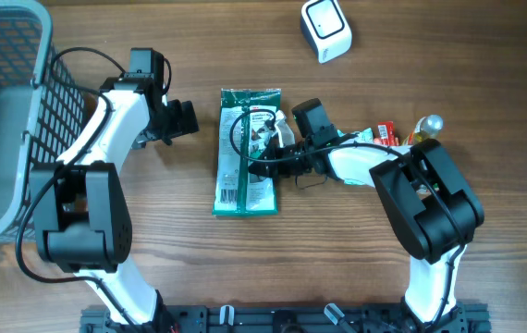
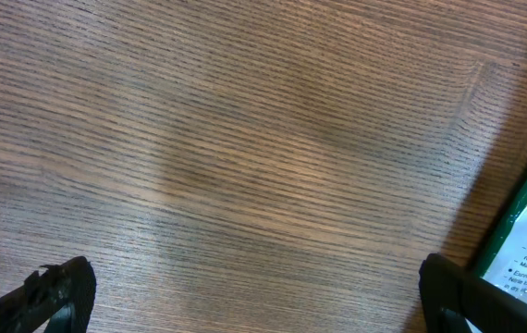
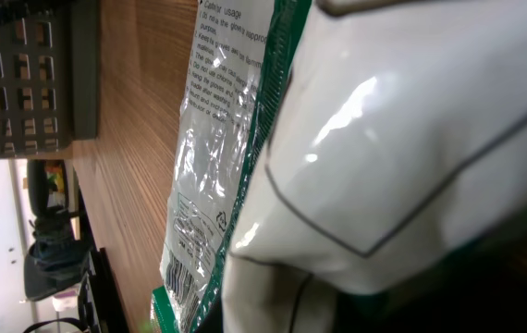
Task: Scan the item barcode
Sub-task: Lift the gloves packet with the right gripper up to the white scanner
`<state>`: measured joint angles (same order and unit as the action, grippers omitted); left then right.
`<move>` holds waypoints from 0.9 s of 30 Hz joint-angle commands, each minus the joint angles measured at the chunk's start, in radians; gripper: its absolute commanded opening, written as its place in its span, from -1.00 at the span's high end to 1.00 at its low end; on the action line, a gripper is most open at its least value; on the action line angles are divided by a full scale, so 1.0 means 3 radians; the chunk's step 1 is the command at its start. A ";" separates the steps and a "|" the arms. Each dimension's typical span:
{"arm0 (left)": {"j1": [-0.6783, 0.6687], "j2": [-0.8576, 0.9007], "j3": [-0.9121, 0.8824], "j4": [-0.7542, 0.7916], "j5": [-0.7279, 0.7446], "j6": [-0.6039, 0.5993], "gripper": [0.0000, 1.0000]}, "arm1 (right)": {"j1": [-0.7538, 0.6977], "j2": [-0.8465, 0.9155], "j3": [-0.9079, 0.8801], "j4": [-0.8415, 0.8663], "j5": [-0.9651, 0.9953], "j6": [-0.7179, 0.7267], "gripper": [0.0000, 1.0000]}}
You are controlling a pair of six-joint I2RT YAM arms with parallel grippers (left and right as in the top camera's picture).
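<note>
A: The left gripper [image 1: 178, 120] is seen spread wide, with only bare table [image 2: 245, 139] between its black fingertips [image 2: 60, 296]. Nothing is held. It is parked just left of the packet [image 1: 248, 153], whose green edge is caught at the right of the left wrist view.

B: And the right gripper [image 1: 275, 139]?

A: It is clenched tight and reached in over the middle of the packet from the right. Most likely the packet is pinched. The right part of the right wrist view is filled by a glossy white surface [image 3: 384, 157] that cannot be identified.

B: How is the packet placed?

A: It is laid flat in the middle of the table, with its long side running far to near. The barcode [image 1: 229, 194] is printed at the near left corner and turned upward, so it can be read from above.

B: Is the scanner [image 1: 326, 30] close?

A: It is set at the far side, right of centre, well apart from the packet. A basket [image 1: 5, 120] is stood at the left edge, presumably for finished items.

B: What is judged to remain?

A: The scan is not yet done. The packet would have to be lifted and its barcode brought before the scanner. So flat and thin a packet may be hard to raise from the wood.
</note>
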<state>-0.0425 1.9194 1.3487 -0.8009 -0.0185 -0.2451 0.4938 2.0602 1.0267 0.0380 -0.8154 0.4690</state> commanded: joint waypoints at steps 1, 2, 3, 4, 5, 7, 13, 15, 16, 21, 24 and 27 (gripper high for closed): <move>-0.0004 -0.0046 0.0037 0.0011 -0.0056 -0.0006 -1.00 | -0.0011 0.0060 -0.0020 -0.0006 -0.0045 -0.0081 0.91; -0.0004 -0.0046 0.0037 0.0011 -0.0056 -0.0006 -1.00 | -0.0011 0.0060 -0.0020 -0.0006 -0.0045 -0.0083 0.91; -0.0004 -0.0046 0.0037 0.0011 -0.0056 -0.0006 -1.00 | -0.0011 0.0060 -0.0020 -0.0006 -0.0046 -0.0081 0.91; -0.0004 -0.0046 0.0037 0.0011 -0.0056 -0.0006 -1.00 | -0.0011 0.0060 -0.0020 -0.0005 -0.0045 -0.0083 0.91; -0.0004 -0.0046 0.0037 0.0011 -0.0056 -0.0006 -1.00 | -0.0011 0.0060 -0.0020 -0.0003 -0.0045 -0.0086 0.91; -0.0004 -0.0046 0.0037 0.0011 -0.0056 -0.0006 -1.00 | -0.0011 0.0060 -0.0020 0.0000 -0.0046 -0.0080 0.92; -0.0004 -0.0046 0.0037 0.0011 -0.0056 -0.0006 -1.00 | -0.0015 -0.0155 0.0130 -0.0076 -0.0034 -0.0090 0.91; -0.0004 -0.0046 0.0037 0.0011 -0.0056 -0.0006 -1.00 | -0.0015 -0.0350 0.0242 -0.0303 0.0062 -0.0230 0.91; -0.0004 -0.0046 0.0037 0.0011 -0.0056 -0.0006 -1.00 | -0.0015 -0.0444 0.0312 -0.0470 0.0149 -0.0324 0.91; -0.0004 -0.0046 0.0037 0.0011 -0.0056 -0.0006 -1.00 | -0.0015 -0.0860 0.1251 -0.2071 0.0833 -0.1047 0.91; -0.0004 -0.0046 0.0037 0.0011 -0.0056 -0.0006 -1.00 | -0.0015 -0.0871 0.2063 -0.3075 0.1261 -0.1485 0.91; -0.0004 -0.0046 0.0037 0.0011 -0.0056 -0.0006 -1.00 | -0.0014 -0.0871 0.2706 -0.3624 0.1668 -0.1827 0.91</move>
<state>-0.0425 1.9194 1.3487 -0.8001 -0.0257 -0.2451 0.4938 1.8328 1.6653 -0.9638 -0.5007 0.1024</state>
